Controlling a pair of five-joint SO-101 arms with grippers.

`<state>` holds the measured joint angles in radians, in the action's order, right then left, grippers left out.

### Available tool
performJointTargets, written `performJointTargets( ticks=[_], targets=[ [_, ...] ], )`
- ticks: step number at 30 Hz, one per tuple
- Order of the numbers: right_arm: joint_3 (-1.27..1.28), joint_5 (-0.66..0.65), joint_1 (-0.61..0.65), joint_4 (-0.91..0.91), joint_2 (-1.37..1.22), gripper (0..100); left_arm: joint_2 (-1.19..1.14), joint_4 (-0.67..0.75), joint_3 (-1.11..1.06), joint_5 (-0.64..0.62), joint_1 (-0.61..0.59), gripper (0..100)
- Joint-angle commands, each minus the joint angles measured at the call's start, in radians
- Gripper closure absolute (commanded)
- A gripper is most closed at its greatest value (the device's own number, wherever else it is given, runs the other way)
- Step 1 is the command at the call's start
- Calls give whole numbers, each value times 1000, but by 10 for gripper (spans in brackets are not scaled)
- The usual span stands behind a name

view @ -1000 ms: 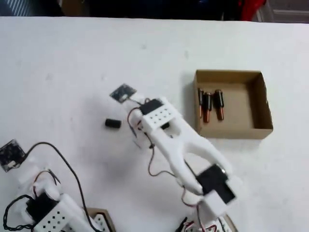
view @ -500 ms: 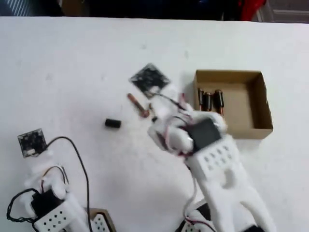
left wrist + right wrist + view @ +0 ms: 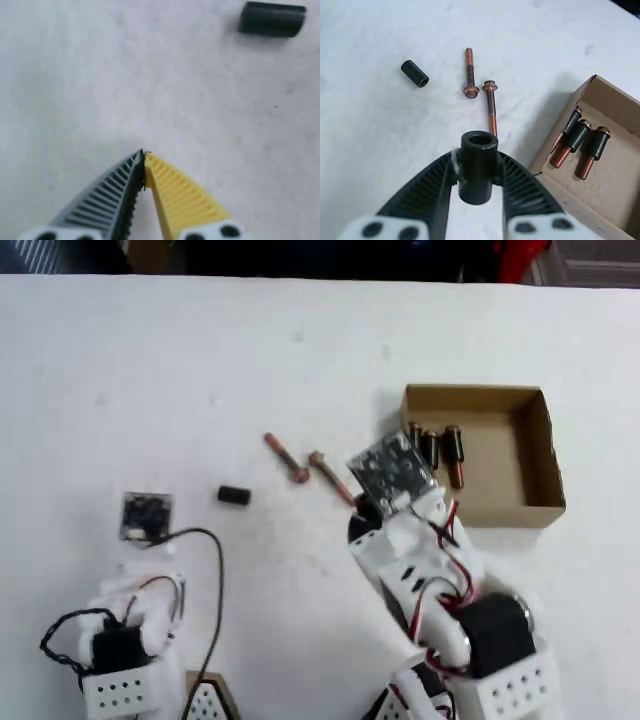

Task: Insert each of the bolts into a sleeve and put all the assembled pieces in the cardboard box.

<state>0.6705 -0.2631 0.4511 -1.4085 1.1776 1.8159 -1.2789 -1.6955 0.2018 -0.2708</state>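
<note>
We've got the black sleeve pinched mid-body in the right gripper. Looks light, stiff, slick. Nearest bolt lies on the table; we'd grab its shank nr the head. Left gripper closed, empty.

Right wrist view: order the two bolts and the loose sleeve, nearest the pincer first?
1. Near bolt, just beyond the right pincer.
2. Other bolt, beside it, farther out.
3. Loose sleeve, farthest, apart from both bolts.

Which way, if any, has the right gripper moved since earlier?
Yes. In the high view the right gripper, holding a sleeve, swung from the loose sleeve toward the cardboard box.
</note>
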Motion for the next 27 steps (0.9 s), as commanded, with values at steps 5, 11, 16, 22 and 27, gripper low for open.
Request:
performJointTargets(
  ticks=[5,11,16,22,27],
  targets=[
    [244,-9,-19,142,248,981,8,3,2,11,136,977],
    [356,-12,-171,268,329,981,8,83,2,15,137,977],
    [454,-5,-188,371,338,981,8,87,2,15,136,977],
    [551,20,-189,475,338,981,8,192,2,15,131,977],
    [634,100,-193,576,338,981,8,262,2,41,130,976]
  ],
)
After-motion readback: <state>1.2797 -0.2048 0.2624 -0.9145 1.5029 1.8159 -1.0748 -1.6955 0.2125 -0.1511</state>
